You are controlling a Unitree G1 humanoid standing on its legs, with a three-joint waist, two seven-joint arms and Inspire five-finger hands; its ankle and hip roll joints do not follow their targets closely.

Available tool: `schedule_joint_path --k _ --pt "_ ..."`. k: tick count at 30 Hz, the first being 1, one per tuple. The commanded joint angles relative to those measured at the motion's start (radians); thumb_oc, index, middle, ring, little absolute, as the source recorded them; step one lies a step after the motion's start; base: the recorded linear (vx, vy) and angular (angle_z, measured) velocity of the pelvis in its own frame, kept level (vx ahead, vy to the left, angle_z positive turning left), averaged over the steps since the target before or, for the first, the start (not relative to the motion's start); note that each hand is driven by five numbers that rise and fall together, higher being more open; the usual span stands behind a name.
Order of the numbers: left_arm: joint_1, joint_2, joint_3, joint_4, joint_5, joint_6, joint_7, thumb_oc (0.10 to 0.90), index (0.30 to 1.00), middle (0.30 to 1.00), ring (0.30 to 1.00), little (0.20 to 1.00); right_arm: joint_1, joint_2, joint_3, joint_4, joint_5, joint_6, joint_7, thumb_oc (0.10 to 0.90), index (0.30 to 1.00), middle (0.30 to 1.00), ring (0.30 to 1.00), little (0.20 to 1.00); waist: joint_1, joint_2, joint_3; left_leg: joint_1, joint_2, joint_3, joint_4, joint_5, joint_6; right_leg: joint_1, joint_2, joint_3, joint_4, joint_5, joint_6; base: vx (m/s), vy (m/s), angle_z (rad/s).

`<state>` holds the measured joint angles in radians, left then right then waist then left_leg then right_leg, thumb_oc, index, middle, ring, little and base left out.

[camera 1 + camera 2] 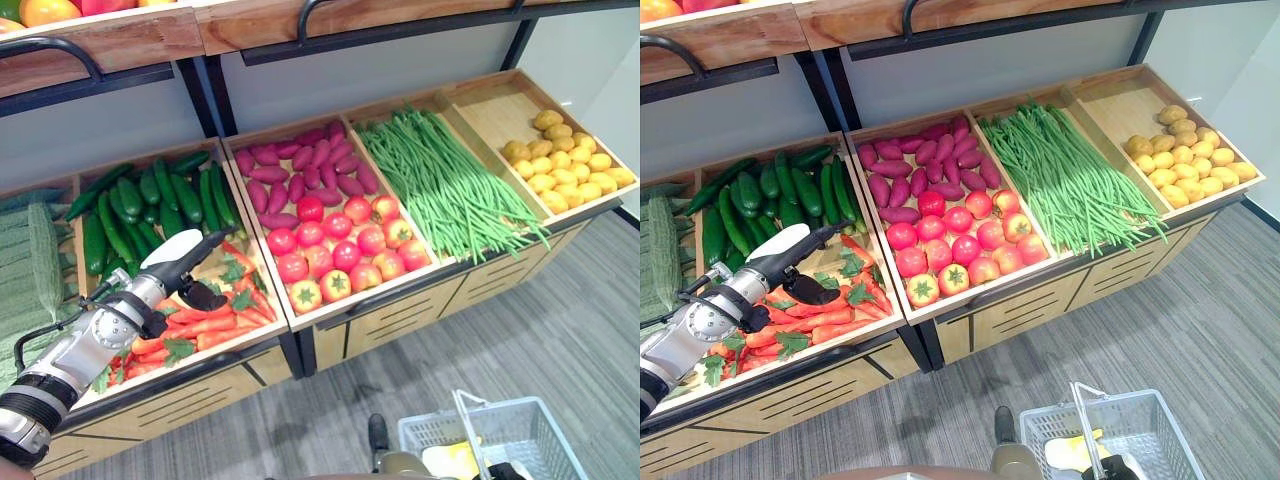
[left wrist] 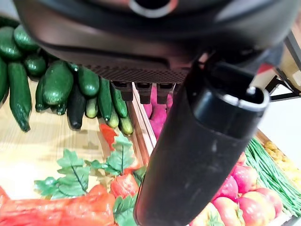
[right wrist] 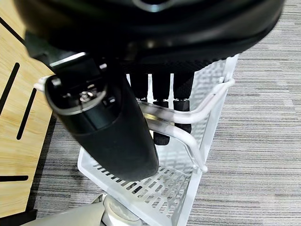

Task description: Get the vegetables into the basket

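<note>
Low at the frame's left, the left hand [image 1: 188,268] hovers slack-fingered and empty over the carrots [image 1: 205,325], while the right hand [image 3: 141,89], curled round the handle, holds the basket [image 1: 500,432] far right.

The 2 head views look down on the same produce bins [image 1: 300,318], while each wrist camera peers closely past its hand: carrots [image 2: 56,209], basket [image 3: 141,188].
</note>
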<state>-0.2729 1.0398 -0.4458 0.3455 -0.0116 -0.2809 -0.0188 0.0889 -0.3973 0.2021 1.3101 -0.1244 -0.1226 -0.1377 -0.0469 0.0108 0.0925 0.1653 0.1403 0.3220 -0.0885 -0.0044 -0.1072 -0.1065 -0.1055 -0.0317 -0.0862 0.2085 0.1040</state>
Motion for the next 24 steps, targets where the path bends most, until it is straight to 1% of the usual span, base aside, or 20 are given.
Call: schedule_joint_path --k 1,3,7,13,18,24 --pt "-0.137 0.051 0.078 -0.010 -0.030 -0.038 0.044 0.900 1.000 1.000 1.000 1.000 -0.028 0.001 0.017 -0.003 -0.004 -0.034 0.000 0.400 0.300 0.300 0.300 0.300 -0.008 -0.045 -0.025 -0.021 -0.021 -0.021 0.001 0.002 -0.009 0.056 -0.074 -0.015 0.014 -0.027 0.088 0.00 0.000 0.00" --pt "-0.126 0.049 0.082 -0.002 0.004 -0.032 0.050 0.900 1.000 1.000 1.000 1.000 -0.026 0.001 0.018 -0.008 -0.004 -0.036 0.000 0.400 0.300 0.300 0.300 0.300 -0.006 -0.046 -0.022 -0.023 -0.021 -0.021 0.001 0.003 -0.009 0.055 -0.074 -0.015 0.014 -0.027 0.087 0.00 0.000 0.00" --pt "-0.134 0.070 0.063 0.012 0.101 -0.022 0.053 0.900 1.000 1.000 1.000 1.000 -0.034 -0.005 0.012 -0.003 -0.004 -0.034 -0.004 0.400 0.300 0.300 0.300 0.300 -0.002 -0.045 -0.015 -0.029 -0.020 -0.027 0.001 0.004 -0.009 0.051 -0.073 -0.020 0.015 -0.029 0.086 0.00 0.000 0.00" --pt "-0.118 0.083 0.057 0.045 0.153 -0.018 0.051 0.900 1.000 1.000 1.000 1.000 -0.037 -0.014 0.011 -0.002 -0.004 -0.033 -0.007 0.400 0.300 0.300 0.300 0.300 0.007 -0.044 -0.008 -0.036 -0.018 -0.029 0.001 0.008 -0.009 0.050 -0.072 -0.028 0.015 -0.031 0.086 0.00 0.000 0.00" --pt "-0.104 0.087 0.048 0.046 0.181 -0.014 0.041 0.900 1.000 1.000 1.000 1.000 -0.041 -0.017 0.013 -0.009 -0.007 -0.033 -0.005 0.400 0.300 0.300 0.300 0.300 0.006 -0.043 0.000 -0.041 -0.017 -0.031 0.001 0.009 -0.010 0.045 -0.070 -0.028 0.016 -0.031 0.085 0.00 0.000 0.00" --pt "-0.115 0.066 -0.009 0.088 0.239 -0.011 0.018 0.900 1.000 1.000 1.000 1.000 -0.056 -0.017 0.022 -0.005 -0.012 -0.031 -0.004 0.400 0.300 0.300 0.300 0.300 0.003 -0.040 0.008 -0.044 -0.017 -0.029 0.001 0.008 -0.010 0.040 -0.068 -0.027 0.017 -0.032 0.083 0.00 0.000 0.00"
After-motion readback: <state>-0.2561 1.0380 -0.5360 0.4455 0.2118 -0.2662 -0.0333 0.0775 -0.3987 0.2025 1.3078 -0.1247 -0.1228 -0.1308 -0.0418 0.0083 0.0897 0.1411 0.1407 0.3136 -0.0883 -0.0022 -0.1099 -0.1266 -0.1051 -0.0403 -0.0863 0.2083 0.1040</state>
